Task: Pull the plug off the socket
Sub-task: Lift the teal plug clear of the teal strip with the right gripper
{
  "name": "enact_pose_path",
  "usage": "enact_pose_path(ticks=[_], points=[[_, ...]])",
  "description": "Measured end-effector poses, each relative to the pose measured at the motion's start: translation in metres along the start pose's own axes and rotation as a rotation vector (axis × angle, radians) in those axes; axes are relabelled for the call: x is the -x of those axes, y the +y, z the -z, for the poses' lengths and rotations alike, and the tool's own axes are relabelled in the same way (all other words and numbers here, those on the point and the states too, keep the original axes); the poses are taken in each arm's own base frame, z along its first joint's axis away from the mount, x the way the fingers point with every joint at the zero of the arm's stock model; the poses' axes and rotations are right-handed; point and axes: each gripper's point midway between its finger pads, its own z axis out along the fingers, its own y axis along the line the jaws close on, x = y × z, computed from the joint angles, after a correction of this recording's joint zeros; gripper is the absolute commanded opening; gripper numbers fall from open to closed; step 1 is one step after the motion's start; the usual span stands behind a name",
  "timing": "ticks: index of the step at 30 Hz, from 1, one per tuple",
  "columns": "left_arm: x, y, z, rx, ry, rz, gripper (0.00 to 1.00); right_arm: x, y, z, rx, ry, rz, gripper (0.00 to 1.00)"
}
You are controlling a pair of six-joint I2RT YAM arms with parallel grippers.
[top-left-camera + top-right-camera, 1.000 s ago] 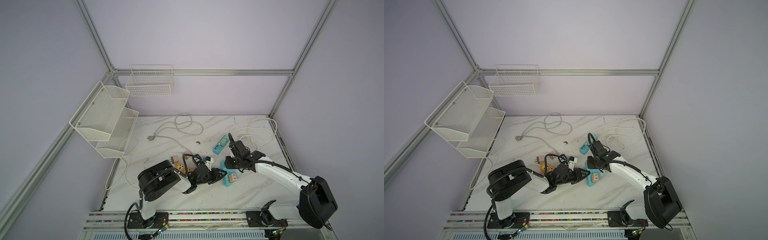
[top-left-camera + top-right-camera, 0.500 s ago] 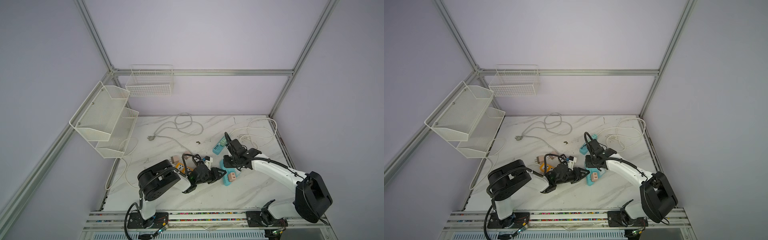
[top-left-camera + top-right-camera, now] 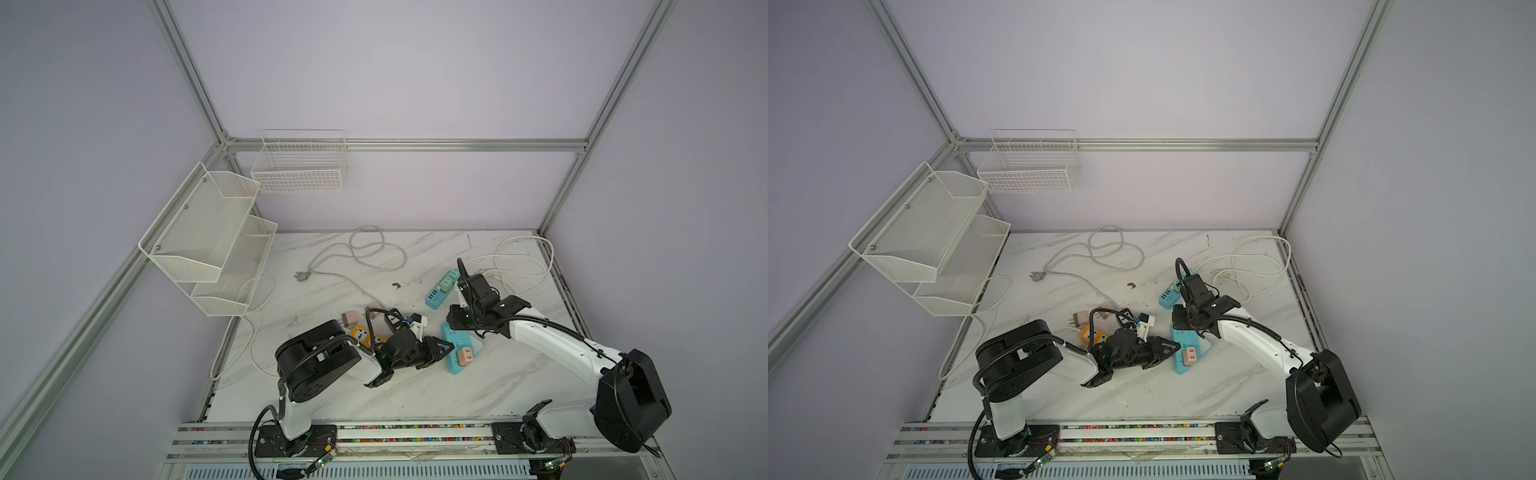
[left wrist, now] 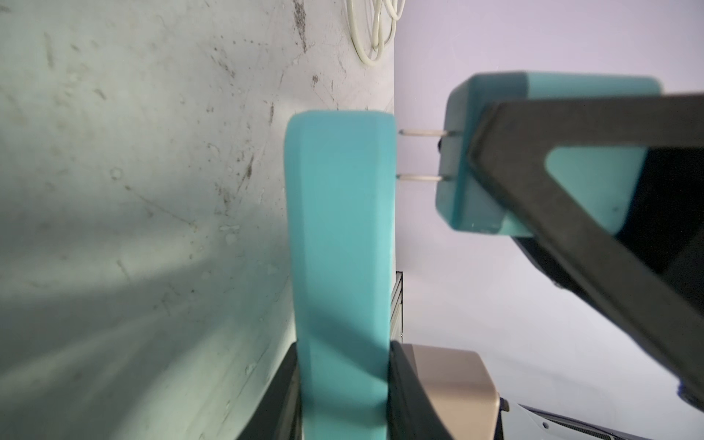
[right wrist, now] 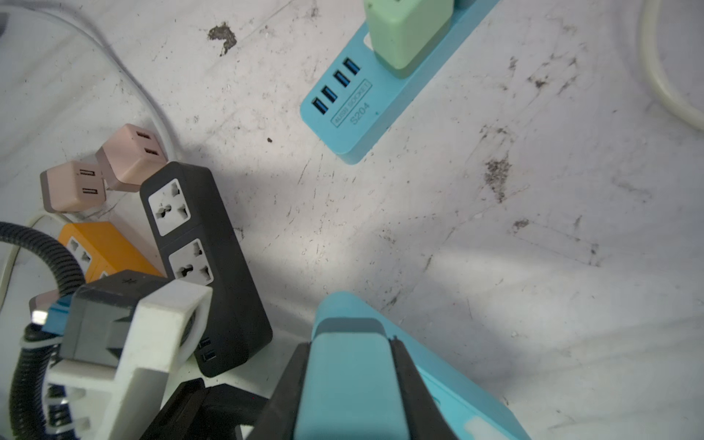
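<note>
R tool (image 3: 459,330), 1 o'clock of L tool (image 3: 448,348), has raised pinched plug (image 4: 495,91); prongs (image 4: 423,132) nrly clear of L-clamped socket strip (image 4: 339,228).

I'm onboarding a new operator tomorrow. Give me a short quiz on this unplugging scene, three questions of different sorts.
1. True or false: the right gripper is shut on the teal plug.
2. The plug's prongs are: A) buried fully in the teal power strip; B) showing bare between plug and strip; C) lying loose on the table.
3. What colour is the adapter seated in the other blue strip?
Key: 1 true; 2 B; 3 green.
</note>
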Motion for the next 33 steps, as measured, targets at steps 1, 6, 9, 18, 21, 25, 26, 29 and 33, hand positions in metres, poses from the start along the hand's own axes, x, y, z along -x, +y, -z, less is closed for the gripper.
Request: enact_pose_path(ticks=[1, 6, 9, 18, 21, 25, 26, 29, 33], points=[[0.000, 0.000, 0.000, 0.000, 0.001, -0.001, 0.00, 0.007, -0.006, 0.004, -0.003, -0.021, -0.022, 0.10], [-0.001, 0.000, 0.000, 0.001, 0.007, -0.004, 0.00, 0.041, -0.031, 0.026, 0.027, -0.134, -0.134, 0.09], [-0.002, 0.000, 0.000, 0.003, 0.011, -0.008, 0.00, 0.052, -0.049, 0.027, 0.063, -0.175, -0.211, 0.08], [0.000, 0.000, 0.004, 0.016, 0.022, -0.013, 0.00, 0.037, -0.100, -0.017, 0.142, -0.141, -0.425, 0.08], [0.000, 0.000, 0.004, 0.020, 0.025, -0.020, 0.00, 0.031, -0.105, -0.034, 0.163, -0.120, -0.455, 0.09], [0.002, 0.001, 0.005, 0.022, 0.024, -0.021, 0.00, 0.026, -0.106, -0.049, 0.177, -0.102, -0.463, 0.09], [0.001, 0.001, 0.005, 0.021, 0.026, -0.022, 0.00, 0.027, -0.106, -0.051, 0.183, -0.104, -0.462, 0.09], [0.001, 0.001, 0.005, 0.021, 0.030, -0.023, 0.00, 0.029, -0.107, -0.058, 0.187, -0.108, -0.461, 0.09], [0.002, 0.001, 0.006, 0.021, 0.030, -0.022, 0.00, 0.029, -0.110, -0.063, 0.181, -0.107, -0.460, 0.11]])
